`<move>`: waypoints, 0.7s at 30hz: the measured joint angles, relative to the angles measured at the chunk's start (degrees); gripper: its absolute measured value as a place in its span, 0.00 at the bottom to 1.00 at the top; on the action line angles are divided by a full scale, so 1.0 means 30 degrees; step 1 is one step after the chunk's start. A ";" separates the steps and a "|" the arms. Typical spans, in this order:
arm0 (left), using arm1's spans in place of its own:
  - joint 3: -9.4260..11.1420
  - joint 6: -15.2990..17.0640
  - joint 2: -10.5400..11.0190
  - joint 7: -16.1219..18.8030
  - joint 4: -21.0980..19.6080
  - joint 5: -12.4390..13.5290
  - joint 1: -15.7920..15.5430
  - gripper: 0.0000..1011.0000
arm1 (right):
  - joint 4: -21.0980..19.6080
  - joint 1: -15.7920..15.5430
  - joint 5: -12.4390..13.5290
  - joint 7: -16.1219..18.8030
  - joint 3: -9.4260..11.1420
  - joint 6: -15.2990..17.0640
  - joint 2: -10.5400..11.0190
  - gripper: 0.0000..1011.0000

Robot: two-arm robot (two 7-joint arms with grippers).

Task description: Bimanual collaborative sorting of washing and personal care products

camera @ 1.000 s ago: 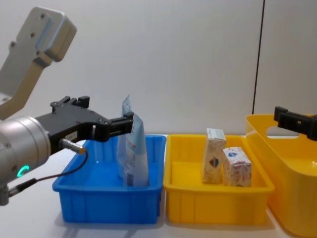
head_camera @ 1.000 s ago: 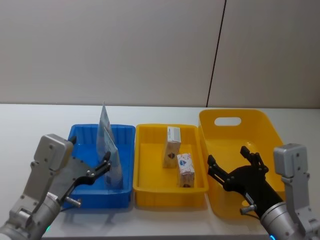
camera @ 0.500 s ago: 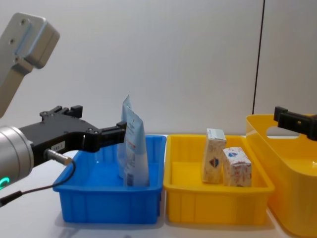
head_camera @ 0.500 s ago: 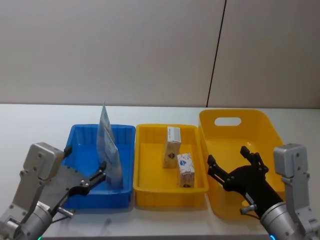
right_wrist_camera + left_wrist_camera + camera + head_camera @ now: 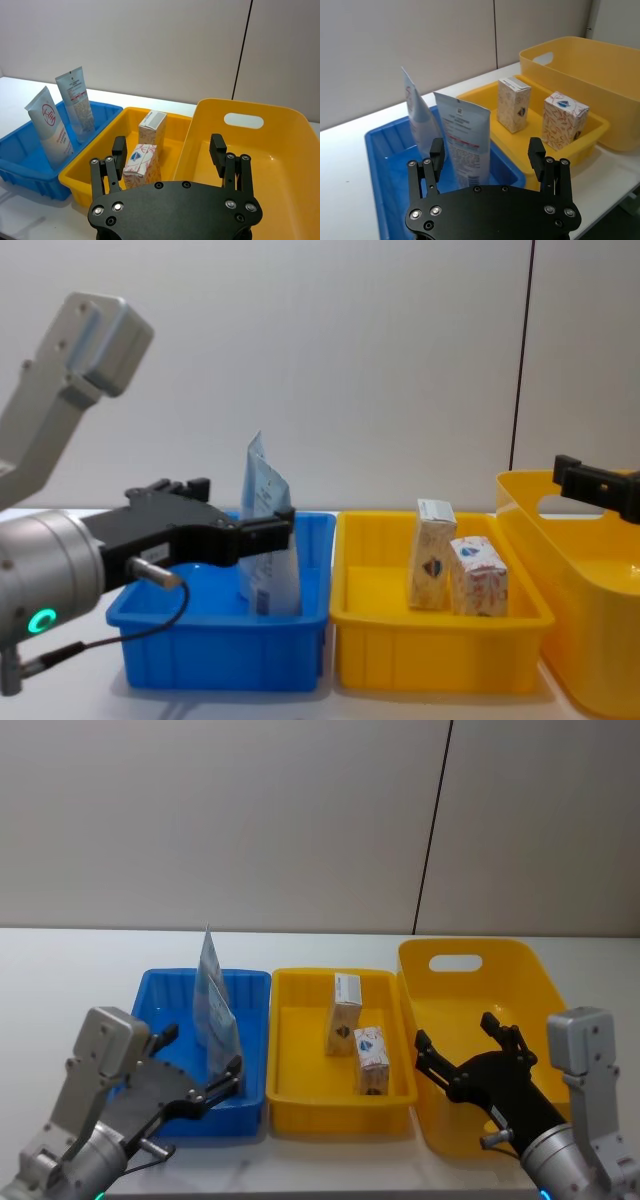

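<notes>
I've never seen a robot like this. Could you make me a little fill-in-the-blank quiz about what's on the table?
The two pouches stand in the left-hand bin, coloured ____. The shallow tray holds ____ cartons. The left gripper, close to the pouches, has its jaws ____. The right gripper hangs over the handled bin, coloured ____.
Missing words: blue; two; open; yellow.

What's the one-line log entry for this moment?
left hand: open, at pouches in blue bin | right hand: open, by large yellow bin | cartons: upright in yellow tray
</notes>
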 joint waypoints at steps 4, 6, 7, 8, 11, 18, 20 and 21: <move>0.0168 0.0215 -0.0424 -0.0525 0.0809 -0.0254 -0.0539 0.99 | -0.0001 0.0001 -0.0001 0.0000 0.0000 0.0000 0.0000 0.99; 0.0208 0.0296 -0.0576 -0.0617 0.1087 -0.0308 -0.0704 0.99 | 0.0000 0.0000 -0.0001 0.0000 0.0000 0.0000 0.0000 0.99; 0.0242 0.0367 -0.0723 -0.0699 0.1364 -0.0341 -0.0863 0.99 | 0.0000 0.0000 0.0000 0.0000 0.0001 0.0000 0.0000 0.99; 0.0270 0.0448 -0.0870 -0.0739 0.1611 -0.0361 -0.1024 0.99 | 0.0000 0.0000 0.0000 0.0000 0.0001 0.0000 -0.0001 0.99; 0.0301 0.0576 -0.1106 -0.0753 0.2065 -0.0369 -0.1292 0.99 | 0.0000 0.0000 0.0000 0.0000 0.0000 0.0000 0.0000 0.99; 0.0349 0.0951 -0.1820 -0.0737 0.3397 -0.0352 -0.2141 0.99 | 0.0000 0.0000 0.0000 0.0000 -0.0001 0.0000 0.0000 0.99; 0.0353 0.1078 -0.2153 -0.0688 0.3993 -0.0330 -0.2526 0.99 | 0.0000 0.0000 0.0000 0.0000 0.0001 0.0000 0.0000 0.99; 0.0353 0.1078 -0.2153 -0.0688 0.3993 -0.0330 -0.2526 0.99 | 0.0000 0.0000 0.0000 0.0000 0.0000 0.0000 -0.0001 0.99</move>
